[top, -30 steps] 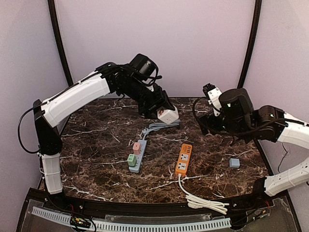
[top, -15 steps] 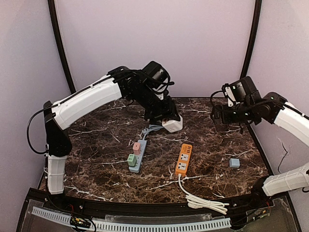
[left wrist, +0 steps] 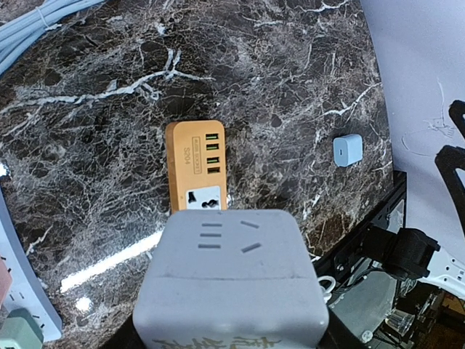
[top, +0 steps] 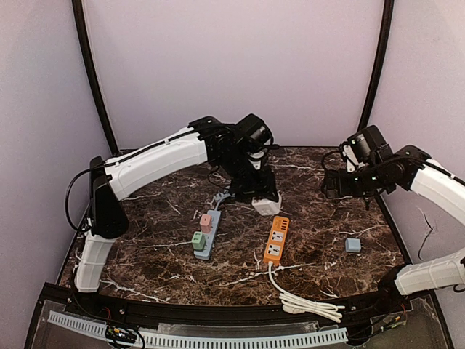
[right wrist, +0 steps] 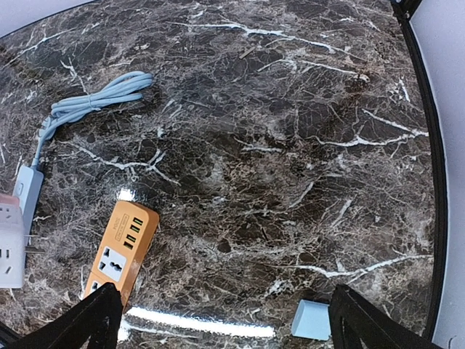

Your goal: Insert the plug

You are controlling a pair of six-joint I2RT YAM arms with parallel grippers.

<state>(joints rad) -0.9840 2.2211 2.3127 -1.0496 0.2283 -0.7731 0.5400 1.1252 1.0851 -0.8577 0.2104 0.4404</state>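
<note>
**Desk:** Where does everything stand, biggest first?

**Me:** The marble table (top: 145,240) carries two strips. The grey power strip (top: 205,234) on the left already has two adapters in it, and I leave it alone. The orange power strip (top: 276,238) lies nearer the middle, and that is my target. My left gripper (top: 260,193) is clenched on the white plug (top: 267,204), which hangs in the air just above the far end of the orange strip. My right gripper (top: 338,185) is spread wide and holds nothing – it hovers well off to the right. A small blue block (top: 352,245) sits apart near the right edge.

**Desk:** What does the step call for?

**Me:** I'd say alignment before descent. From the left wrist, the plug hides part of the strip. Only the strip's far half and the top of its big socket show past the plug's edge. I can't see the pins from there, though they show in the right wrist view. I'd match the plug to the strip's long axis, centre it over the socket, then press straight down – slowly.

**Desk:** Risk?

**Me:** The strip looks light and may skid or tip. I'd bring the right arm in to pin it.
</note>
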